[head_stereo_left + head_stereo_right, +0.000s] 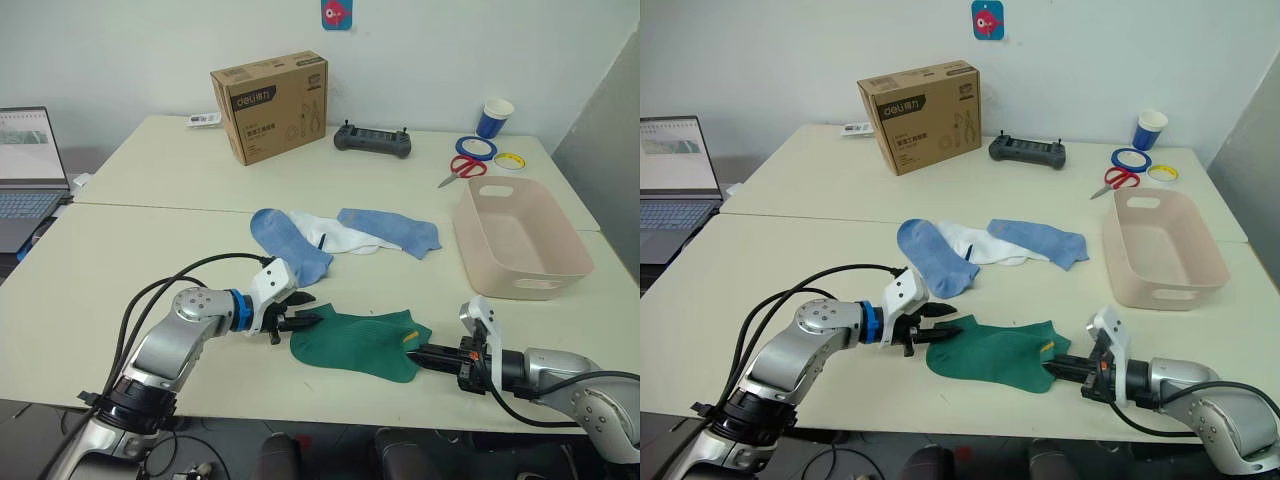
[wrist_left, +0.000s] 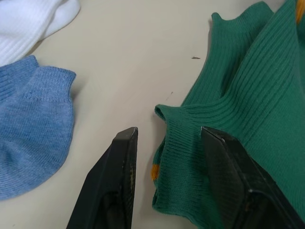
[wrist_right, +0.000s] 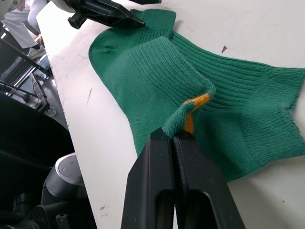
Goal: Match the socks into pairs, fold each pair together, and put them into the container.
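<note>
Right wrist view: right end effector (image 3: 177, 136) pinched closed on green socks (image 1: 360, 342) near table (image 1: 150, 250) front edge | left end effector (image 2: 167, 138) open astride cuff | advice: close fully on both layers before folding | container (image 1: 520, 240) at right edge

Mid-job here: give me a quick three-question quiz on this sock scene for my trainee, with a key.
1. True or false: the right gripper is shut on the green socks.
2. What lies inside the pink container?
A. a blue sock
B. nothing visible
C. scissors
3. Fill in: the left gripper is ____, its fingers straddling the green socks' cuff edge.

Key:
1. True, pinching a fold by the yellow mark.
2. B: the blue socks and white sock lie on the table.
3. open
</note>
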